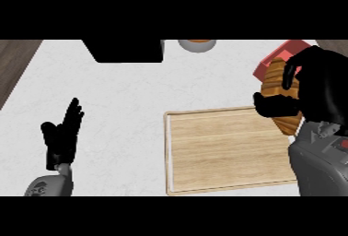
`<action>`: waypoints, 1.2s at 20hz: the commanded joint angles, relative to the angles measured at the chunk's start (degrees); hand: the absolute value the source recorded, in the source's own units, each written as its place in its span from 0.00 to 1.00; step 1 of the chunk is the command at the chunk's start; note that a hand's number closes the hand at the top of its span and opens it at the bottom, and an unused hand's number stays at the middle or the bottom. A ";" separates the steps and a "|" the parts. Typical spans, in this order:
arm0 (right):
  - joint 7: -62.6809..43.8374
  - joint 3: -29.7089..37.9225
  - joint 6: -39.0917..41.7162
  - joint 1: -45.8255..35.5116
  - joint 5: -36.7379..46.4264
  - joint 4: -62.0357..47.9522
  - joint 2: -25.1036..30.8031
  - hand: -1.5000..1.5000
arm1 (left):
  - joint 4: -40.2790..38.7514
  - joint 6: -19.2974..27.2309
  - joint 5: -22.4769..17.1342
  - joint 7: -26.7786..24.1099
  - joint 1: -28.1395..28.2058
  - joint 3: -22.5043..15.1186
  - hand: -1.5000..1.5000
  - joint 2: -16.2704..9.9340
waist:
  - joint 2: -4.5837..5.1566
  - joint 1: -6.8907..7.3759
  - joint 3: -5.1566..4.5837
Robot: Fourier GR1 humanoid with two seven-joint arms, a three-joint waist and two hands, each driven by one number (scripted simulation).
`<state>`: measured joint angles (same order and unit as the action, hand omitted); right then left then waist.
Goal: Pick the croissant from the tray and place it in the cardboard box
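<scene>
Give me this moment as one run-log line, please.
right hand: shut on croissant, above tray edge | left hand: open, resting | box: not identifiable

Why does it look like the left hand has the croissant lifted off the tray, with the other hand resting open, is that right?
Not quite: the right hand holds the croissant, curled round it above the tray's right edge. The left hand is the one resting open, at the lower left. The head view shows it.
</scene>
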<state>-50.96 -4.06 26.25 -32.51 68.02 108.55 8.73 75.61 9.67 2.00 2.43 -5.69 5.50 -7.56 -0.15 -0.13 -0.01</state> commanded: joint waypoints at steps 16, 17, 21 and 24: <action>28.52 25.59 -19.33 -8.47 -11.10 -37.79 20.44 1.00 | -3.74 -0.30 0.24 -3.29 -2.03 0.36 0.50 1.02 | 0.45 0.69 0.02; 27.93 22.52 -23.92 -8.90 -7.70 -41.92 17.87 1.00 | -0.16 -0.47 0.57 -1.19 0.46 -0.34 0.50 0.59 | 0.39 1.06 0.03; 34.29 24.12 -32.84 -11.76 -7.73 -55.57 18.22 1.00 | -0.61 -0.23 1.02 -3.33 2.32 -1.07 0.50 1.79 | 0.57 1.55 0.05; 37.30 24.99 -34.49 -13.45 -5.38 -64.62 23.30 1.00 | -3.58 -0.46 0.47 -0.28 -4.79 0.69 0.50 -0.11 | 0.77 1.51 0.06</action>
<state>-16.89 20.35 -4.46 -42.15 60.92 55.23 28.90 73.97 9.01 2.37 0.76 -6.92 5.60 -7.13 0.53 1.30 0.06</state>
